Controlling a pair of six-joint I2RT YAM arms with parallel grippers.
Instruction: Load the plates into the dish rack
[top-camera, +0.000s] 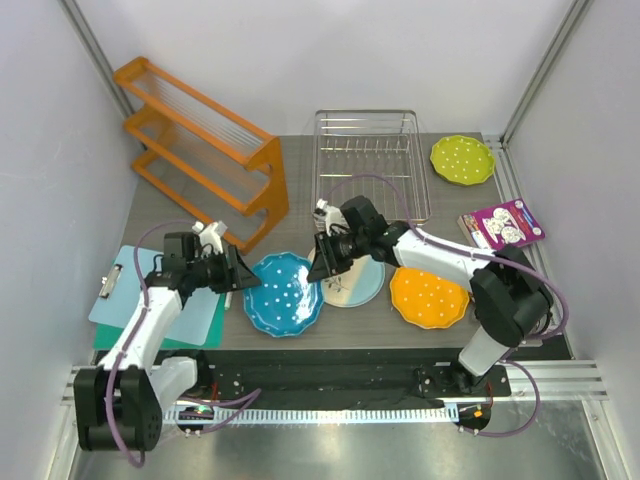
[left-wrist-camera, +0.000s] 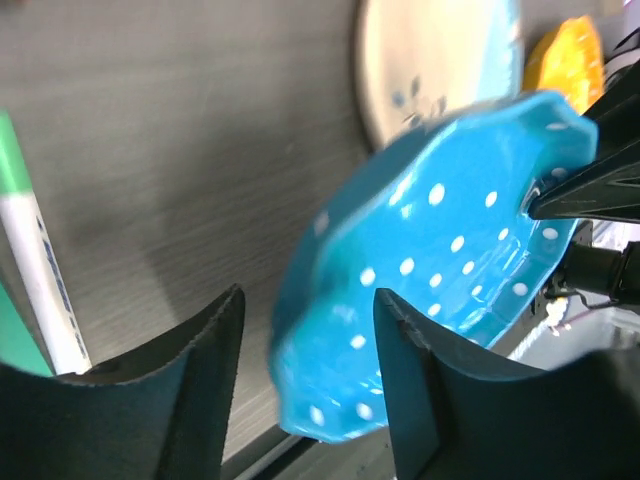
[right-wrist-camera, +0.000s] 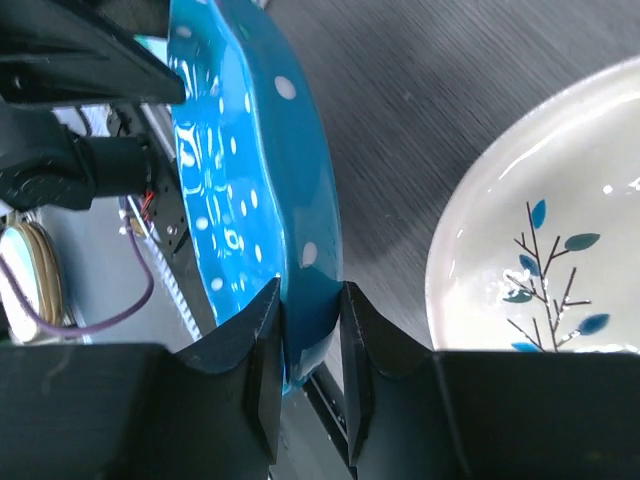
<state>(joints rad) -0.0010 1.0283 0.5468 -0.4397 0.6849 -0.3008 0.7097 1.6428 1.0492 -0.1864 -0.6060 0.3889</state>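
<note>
The blue dotted plate (top-camera: 283, 293) sits tilted at the table's front middle. My right gripper (top-camera: 322, 262) is shut on its right rim, and in the right wrist view the rim (right-wrist-camera: 300, 250) sits pinched between the jaws (right-wrist-camera: 310, 310). My left gripper (top-camera: 240, 275) is open at the plate's left edge; the plate (left-wrist-camera: 440, 260) shows between and beyond its fingers (left-wrist-camera: 305, 310). The cream leaf-sprig plate (top-camera: 358, 288) lies flat under my right arm. The orange plate (top-camera: 428, 297) lies to its right. The lime-green plate (top-camera: 462, 159) lies beside the silver wire dish rack (top-camera: 370, 160), which holds nothing.
An orange slatted three-tier shelf (top-camera: 205, 150) stands at the back left. A blue clipboard (top-camera: 115, 290) and a green mat (top-camera: 170, 322) lie under my left arm, with a white marker (left-wrist-camera: 40, 280) beside them. A purple packet (top-camera: 502, 223) lies at the right edge.
</note>
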